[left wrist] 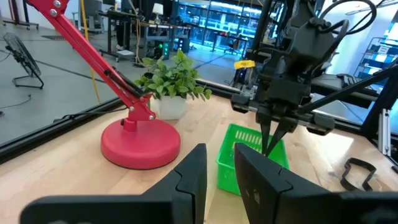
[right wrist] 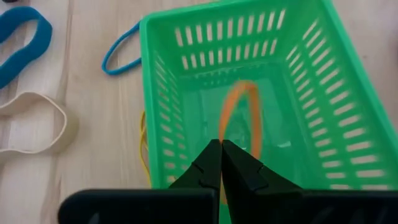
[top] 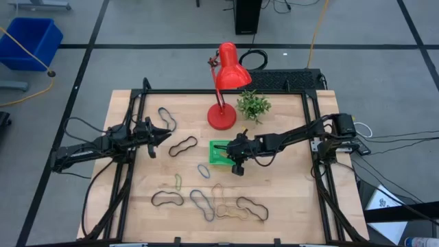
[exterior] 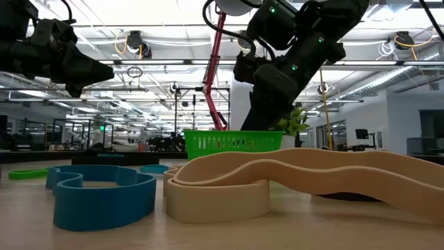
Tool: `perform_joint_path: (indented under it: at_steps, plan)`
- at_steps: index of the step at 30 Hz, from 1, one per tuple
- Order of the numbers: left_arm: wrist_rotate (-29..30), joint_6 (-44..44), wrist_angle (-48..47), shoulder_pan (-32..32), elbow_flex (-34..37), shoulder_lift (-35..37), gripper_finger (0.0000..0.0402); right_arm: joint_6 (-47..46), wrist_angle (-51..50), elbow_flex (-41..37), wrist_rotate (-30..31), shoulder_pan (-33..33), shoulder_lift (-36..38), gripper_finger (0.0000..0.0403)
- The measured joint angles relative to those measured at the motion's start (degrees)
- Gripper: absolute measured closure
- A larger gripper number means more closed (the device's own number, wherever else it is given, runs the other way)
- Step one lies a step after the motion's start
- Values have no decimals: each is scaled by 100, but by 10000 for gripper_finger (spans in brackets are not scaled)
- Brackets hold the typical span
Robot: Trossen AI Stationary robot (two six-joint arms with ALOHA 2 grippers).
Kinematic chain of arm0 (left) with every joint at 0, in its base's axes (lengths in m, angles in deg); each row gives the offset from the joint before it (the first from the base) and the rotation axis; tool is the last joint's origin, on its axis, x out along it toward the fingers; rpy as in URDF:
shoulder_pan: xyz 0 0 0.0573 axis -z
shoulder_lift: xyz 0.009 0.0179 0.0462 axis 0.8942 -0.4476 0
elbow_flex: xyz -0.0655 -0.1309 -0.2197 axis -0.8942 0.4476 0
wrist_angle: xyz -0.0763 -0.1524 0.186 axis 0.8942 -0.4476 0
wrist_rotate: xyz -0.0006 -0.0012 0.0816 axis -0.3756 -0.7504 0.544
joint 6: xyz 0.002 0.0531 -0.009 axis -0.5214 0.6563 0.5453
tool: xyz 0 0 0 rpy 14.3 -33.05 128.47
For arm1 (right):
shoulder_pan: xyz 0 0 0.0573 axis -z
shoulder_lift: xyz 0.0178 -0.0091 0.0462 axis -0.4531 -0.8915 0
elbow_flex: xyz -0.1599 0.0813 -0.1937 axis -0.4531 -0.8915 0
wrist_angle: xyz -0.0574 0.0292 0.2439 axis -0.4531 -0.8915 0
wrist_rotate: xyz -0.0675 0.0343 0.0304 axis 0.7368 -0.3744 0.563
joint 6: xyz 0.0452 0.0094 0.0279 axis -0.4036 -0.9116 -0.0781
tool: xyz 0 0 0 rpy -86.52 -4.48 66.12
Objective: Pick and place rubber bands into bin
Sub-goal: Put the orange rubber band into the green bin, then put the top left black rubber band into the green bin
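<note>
The green bin (top: 218, 145) stands mid-table in front of the red lamp, and also shows in the right wrist view (right wrist: 186, 74). My right gripper (right wrist: 221, 144) hangs over the bin, fingers pointing down and shut, with an orange rubber band (right wrist: 245, 93) below it inside the bin. My left gripper (left wrist: 222, 180) is open and empty above the table's left half (top: 163, 135), pointing toward the bin. Several more bands lie flat on the table: black ones (top: 182, 145), a blue one (top: 204, 170), an olive one (top: 178, 181) and a tan one (top: 223, 206). My right gripper pinches the orange band's near end (right wrist: 225, 134) between its two fingertips, coming from above and pointing down. The fingers cover the exact place of contact. The loop hangs below them into the bin, slack; whether its far end rests on the bin's floor I cannot tell.
The red lamp's base (top: 221, 118) and a small potted plant (top: 254, 105) stand just behind the bin. In the low view a blue band (exterior: 104, 194) and a tan band (exterior: 277, 180) lie near the table's front edge. Black frame rails run along both table sides.
</note>
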Motion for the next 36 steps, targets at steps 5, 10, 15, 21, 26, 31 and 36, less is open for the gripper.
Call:
perform_joint_path:
  at_steps: [5, 10, 15, 21, 26, 31, 36]
  plan:
    - [0, 2, -1, 1, 0, 2, 314, 9, 4, 0, 0, 0, 4, 395]
    - [0, 0, -2, 1, 0, 2, 314, 37, 2, 0, 2, 2, 4, 387]
    - [0, 0, -3, 1, 0, 2, 314, 60, 7, 0, 2, 4, 4, 364]
    - [0, 0, -3, 1, 0, 2, 314, 65, 22, 0, 172, 3, 48, 291]
    - [0, 0, -3, 1, 0, 2, 314, 66, -64, 0, 326, 47, 461, 237]
    - [-28, -427, 95, 1, 0, -3, 314, 64, -271, -15, 357, 72, 1383, 215]
    - [-421, -444, 161, 5, 0, -256, 314, 62, -343, -467, 1104, 70, 2441, 212]
